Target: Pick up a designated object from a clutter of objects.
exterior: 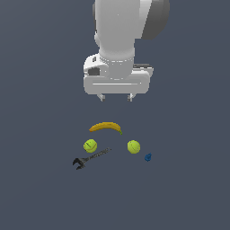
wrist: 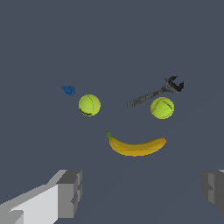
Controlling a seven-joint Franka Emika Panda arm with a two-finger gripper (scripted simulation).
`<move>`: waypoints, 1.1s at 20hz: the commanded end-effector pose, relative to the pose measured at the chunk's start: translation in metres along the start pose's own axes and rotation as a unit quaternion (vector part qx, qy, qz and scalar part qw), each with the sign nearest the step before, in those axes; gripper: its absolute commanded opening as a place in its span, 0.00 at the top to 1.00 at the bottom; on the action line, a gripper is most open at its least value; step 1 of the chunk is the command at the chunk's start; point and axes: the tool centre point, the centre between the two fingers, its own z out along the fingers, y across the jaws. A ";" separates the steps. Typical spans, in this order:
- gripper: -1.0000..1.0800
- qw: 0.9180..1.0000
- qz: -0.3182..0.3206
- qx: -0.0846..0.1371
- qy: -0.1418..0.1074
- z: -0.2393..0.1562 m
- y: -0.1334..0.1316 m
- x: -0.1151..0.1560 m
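Tool (exterior: 116, 96) hangs spread wide, well above banana (exterior: 106, 127), nothing between.

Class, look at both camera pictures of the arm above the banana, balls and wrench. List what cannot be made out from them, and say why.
- Tiny blue item: too small in both views to identify.
- End effector: fingers cut off by the wrist view's edge; only short tips show in the exterior view.
- Arm: cut off by the exterior view's top edge.
- Wrench: too small for markings; one end lies close beside a tennis ball, contact unclear.
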 end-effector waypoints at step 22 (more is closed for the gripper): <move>0.04 0.999 -0.024 -0.019 -0.016 0.026 0.007 -0.004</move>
